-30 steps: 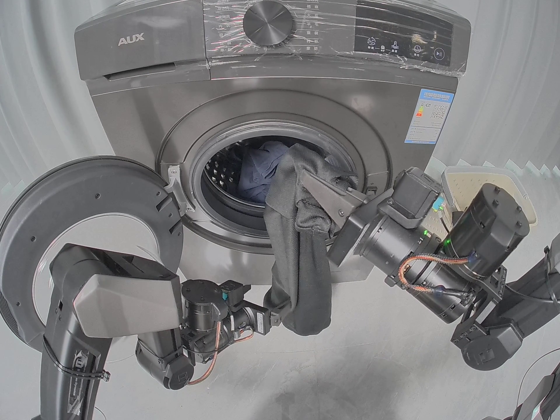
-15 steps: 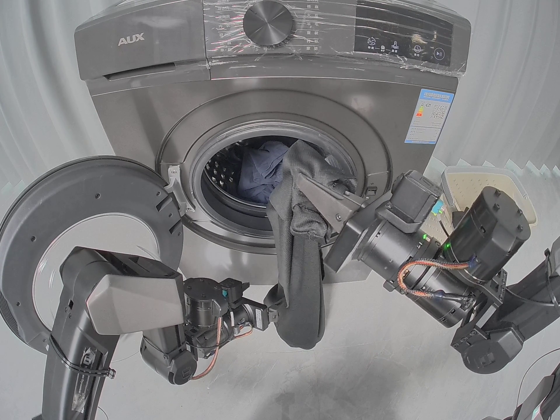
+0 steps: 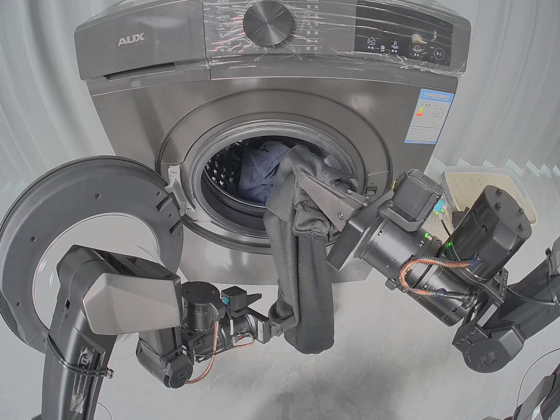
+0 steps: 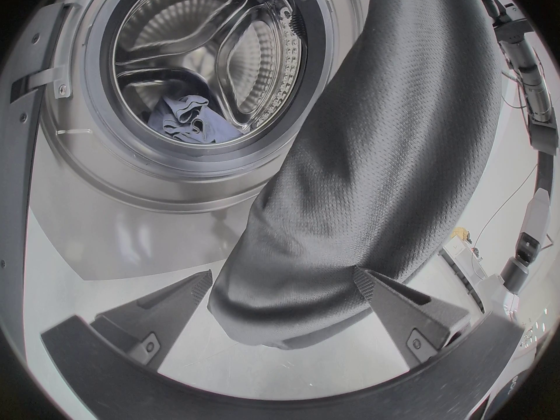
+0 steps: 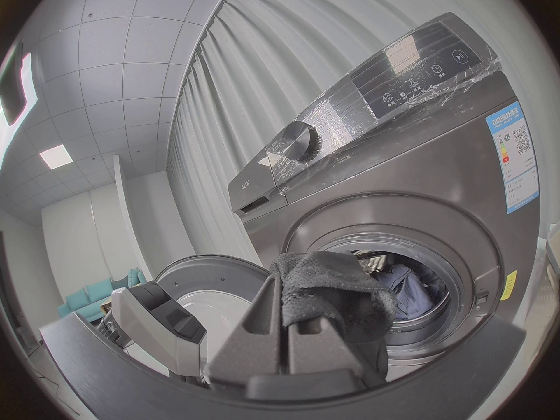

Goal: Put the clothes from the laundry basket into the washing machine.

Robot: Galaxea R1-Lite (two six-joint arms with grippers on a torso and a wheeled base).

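At centre frame, right gripper [image 3: 308, 183] clamps a grey garment [image 3: 303, 275] by the drum [image 3: 224, 173]. Below, left gripper [image 3: 284, 324], jaws wide, brackets its tail, likely to lift.

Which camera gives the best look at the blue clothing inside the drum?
The left wrist view: the blue clothing lies unobstructed at the bottom of the drum. In the head view the hanging grey garment hides part of it; the right wrist view shows a patch beyond that garment's bunched top.
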